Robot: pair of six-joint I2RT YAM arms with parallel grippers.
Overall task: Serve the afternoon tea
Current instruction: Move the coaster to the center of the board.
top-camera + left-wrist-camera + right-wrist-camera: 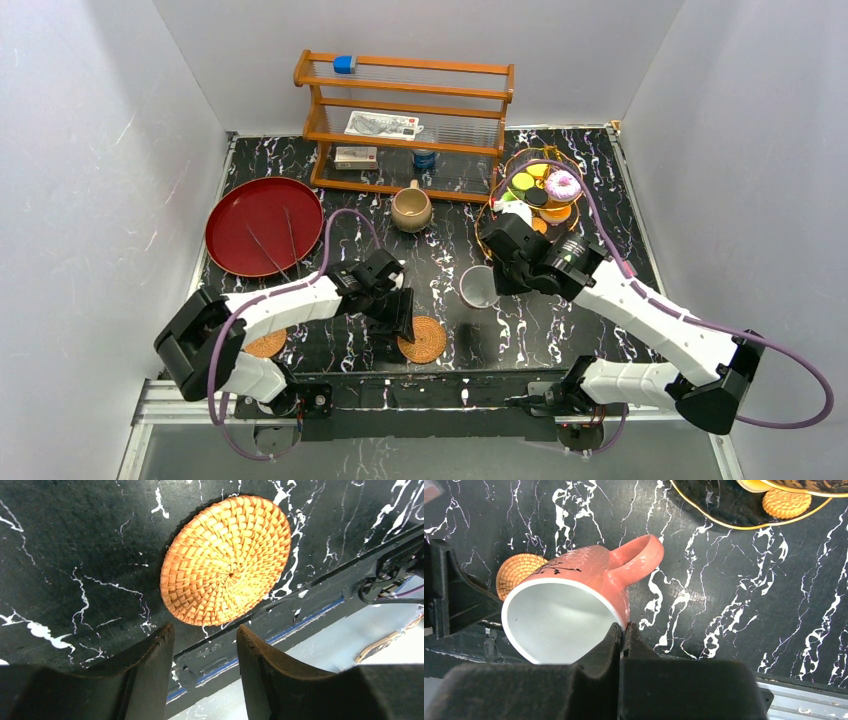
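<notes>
Left wrist view is showing my left end effector [205, 635] hanging partly open and empty, just beside the woven coaster [226, 560], which is lying near the tabletop's [75, 540] near edge. My right end effector [623, 627] is pinching the rim of the pink cup [559, 615], fingers closed tight on it, around the tabletop's middle.

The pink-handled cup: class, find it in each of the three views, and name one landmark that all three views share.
Top external: the pink-handled cup is at the centre, in front of the tan mug.
Left wrist: not in it.
Right wrist: lower left, tilted, with its rim pinched in the shut right pincer.
Shared landmark: the woven coaster nearer the middle.
</notes>
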